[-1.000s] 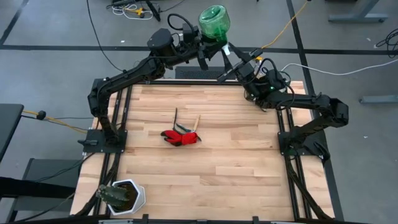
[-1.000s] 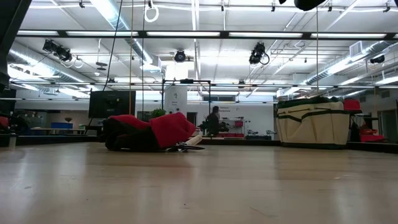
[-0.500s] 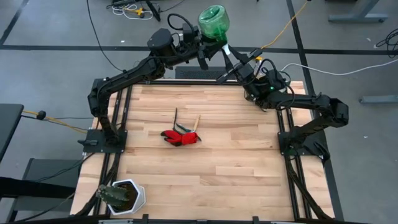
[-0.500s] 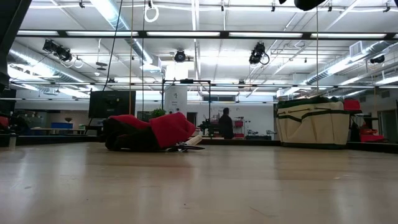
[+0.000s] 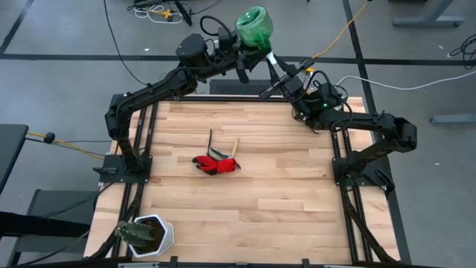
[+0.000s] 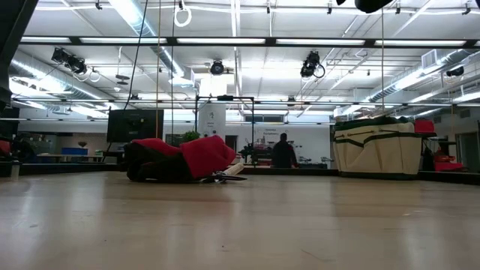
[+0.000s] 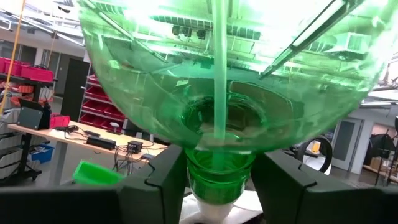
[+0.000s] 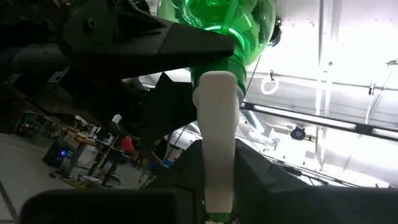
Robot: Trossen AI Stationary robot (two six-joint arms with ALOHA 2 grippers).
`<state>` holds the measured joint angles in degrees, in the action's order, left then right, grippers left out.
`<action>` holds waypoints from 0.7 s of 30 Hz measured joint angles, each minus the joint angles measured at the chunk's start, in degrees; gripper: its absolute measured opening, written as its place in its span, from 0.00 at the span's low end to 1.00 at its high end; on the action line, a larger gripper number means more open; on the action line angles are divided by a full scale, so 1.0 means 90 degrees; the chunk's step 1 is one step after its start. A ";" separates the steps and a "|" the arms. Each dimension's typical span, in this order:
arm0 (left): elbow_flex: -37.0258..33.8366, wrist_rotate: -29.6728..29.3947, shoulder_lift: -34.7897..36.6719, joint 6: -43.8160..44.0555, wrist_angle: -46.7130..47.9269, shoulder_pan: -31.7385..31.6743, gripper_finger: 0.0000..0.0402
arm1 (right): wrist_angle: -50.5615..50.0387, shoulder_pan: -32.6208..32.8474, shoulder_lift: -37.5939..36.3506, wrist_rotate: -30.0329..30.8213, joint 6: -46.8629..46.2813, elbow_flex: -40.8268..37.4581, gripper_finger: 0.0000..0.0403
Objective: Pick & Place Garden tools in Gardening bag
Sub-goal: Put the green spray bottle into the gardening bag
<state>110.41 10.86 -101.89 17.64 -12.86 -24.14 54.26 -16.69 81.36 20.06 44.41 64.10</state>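
The translucent green watering vessel hangs high in the air beyond the table's far edge, between my two grippers. My left gripper is shut on it, and my right gripper is shut on its white spout. A red glove lies mid-table on two slim tools, one wooden-handled and one dark-handled. The beige gardening bag with green trim stands beyond the table; it shows only in the low view. My left gripper pinches the vessel's green neck between its two fingers, slanting upward. The round body stands beyond the fingertips, lifted clear of everything. My right gripper has the white spout between its two fingers, near the spout's free end. The fingers slant upward and lie along the spout, which leads on to the green body.
A white pot with a dark plant stands at the table's near left corner. Bare wood lies between the glove and the table's near and right edges. Cables run over the floor behind the table. A person shows far off in the room.
Neither arm nor the vessel has visibly moved. The person far behind the table has walked toward the right of the low view.
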 joint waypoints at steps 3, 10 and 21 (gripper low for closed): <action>0.0000 0.0019 0.0000 -0.0012 -0.0002 0.0000 0.46 | -0.0002 0.0002 0.0000 -0.0007 -0.0040 0.0000 0.13; 0.0000 0.0016 0.0000 -0.0029 -0.0002 0.0000 0.47 | -0.0013 0.0002 0.0000 -0.0008 -0.0037 0.0000 0.13; 0.0000 -0.0003 0.0000 -0.0046 0.0034 0.0000 0.47 | -0.0019 0.0002 0.0000 -0.0003 -0.0020 0.0000 0.12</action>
<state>110.41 10.83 -101.89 17.23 -12.55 -24.14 54.08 -16.67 81.36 20.03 44.23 64.10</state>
